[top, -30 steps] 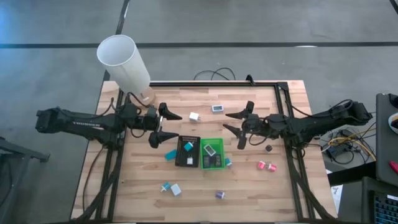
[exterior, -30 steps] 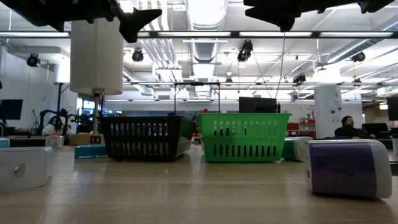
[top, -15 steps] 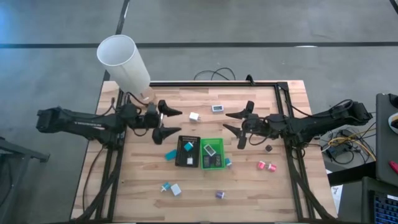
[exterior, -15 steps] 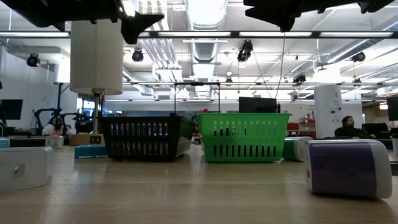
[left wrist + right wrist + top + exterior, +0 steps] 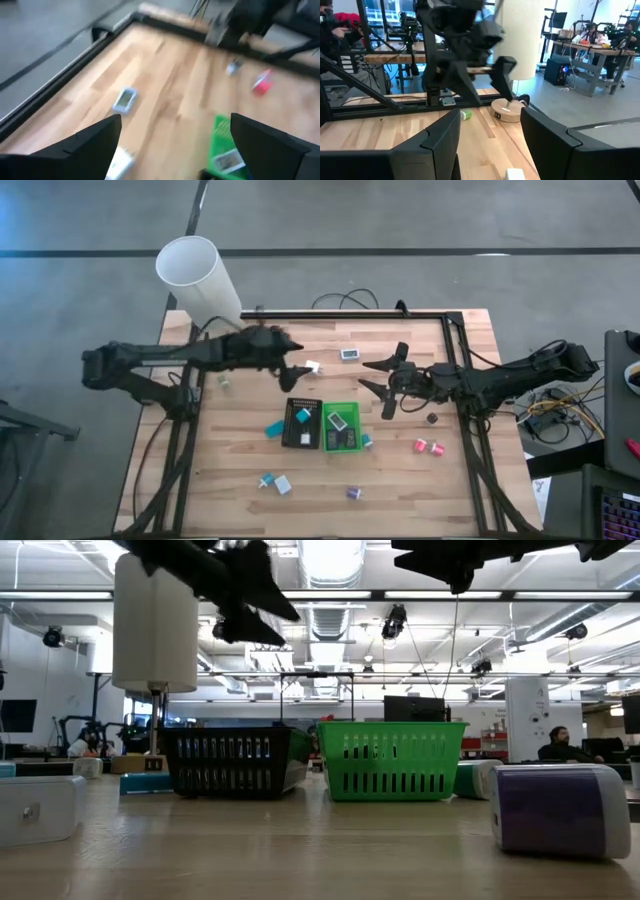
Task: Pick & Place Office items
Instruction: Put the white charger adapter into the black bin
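Left gripper (image 5: 292,366) hangs wide open, empty, just beside the white piece (image 5: 313,367) at the table's 12 o'clock. I'd straddle it squarely before dropping. Right gripper (image 5: 384,387) waits half-open at 2 o'clock, empty.

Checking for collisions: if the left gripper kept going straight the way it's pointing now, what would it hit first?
Probably the small white piece just ahead of the open left gripper. The gripper is above the table, so it might pass over and head toward the right gripper.
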Controlling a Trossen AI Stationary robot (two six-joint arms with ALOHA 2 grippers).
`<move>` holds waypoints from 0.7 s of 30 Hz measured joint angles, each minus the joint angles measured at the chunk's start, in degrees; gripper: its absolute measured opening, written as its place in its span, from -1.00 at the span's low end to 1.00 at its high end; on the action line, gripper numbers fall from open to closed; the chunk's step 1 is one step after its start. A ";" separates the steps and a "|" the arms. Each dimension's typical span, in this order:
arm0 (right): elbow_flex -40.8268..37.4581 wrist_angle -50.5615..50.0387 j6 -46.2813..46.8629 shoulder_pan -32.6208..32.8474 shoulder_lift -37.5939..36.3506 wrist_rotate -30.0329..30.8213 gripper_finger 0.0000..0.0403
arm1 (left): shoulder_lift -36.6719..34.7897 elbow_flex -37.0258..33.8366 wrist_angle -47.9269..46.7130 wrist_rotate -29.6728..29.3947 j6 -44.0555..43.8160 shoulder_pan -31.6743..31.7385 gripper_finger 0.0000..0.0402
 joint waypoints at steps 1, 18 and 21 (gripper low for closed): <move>0.00 -0.03 0.02 0.00 0.01 0.00 0.03 | 2.06 2.32 -2.33 -0.01 1.09 0.75 0.86; 0.04 -4.04 0.00 -0.02 -2.69 -0.02 0.03 | 35.30 34.83 -21.08 10.62 12.20 10.31 0.86; 0.07 -5.42 0.08 -0.02 -3.92 -0.02 0.03 | 41.05 41.12 -24.93 11.36 12.91 10.47 0.86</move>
